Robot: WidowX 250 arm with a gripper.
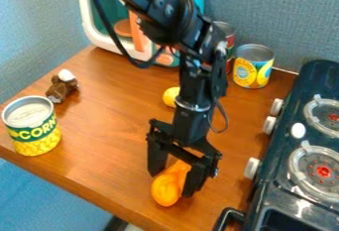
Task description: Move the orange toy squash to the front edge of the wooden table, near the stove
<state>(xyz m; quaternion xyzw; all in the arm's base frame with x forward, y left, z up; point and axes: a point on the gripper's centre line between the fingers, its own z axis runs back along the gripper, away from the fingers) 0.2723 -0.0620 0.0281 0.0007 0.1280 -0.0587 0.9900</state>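
Note:
The black gripper [171,185] points down at the front middle of the wooden table, its two fingers standing apart. Between and just in front of them lies a smooth orange object [165,191], rounded at the front and narrower toward the back. Whether the fingers touch it I cannot tell. Behind the gripper's wrist, a yellow round thing [171,96] is partly covered by the arm.
A corn can [31,126] stands at the left edge, with a small brown plush toy [61,87] behind it. Farther back are a toy oven [102,39], a yellow-labelled can [252,66] and another can [230,46]. A dark toy stove [278,163] borders the right.

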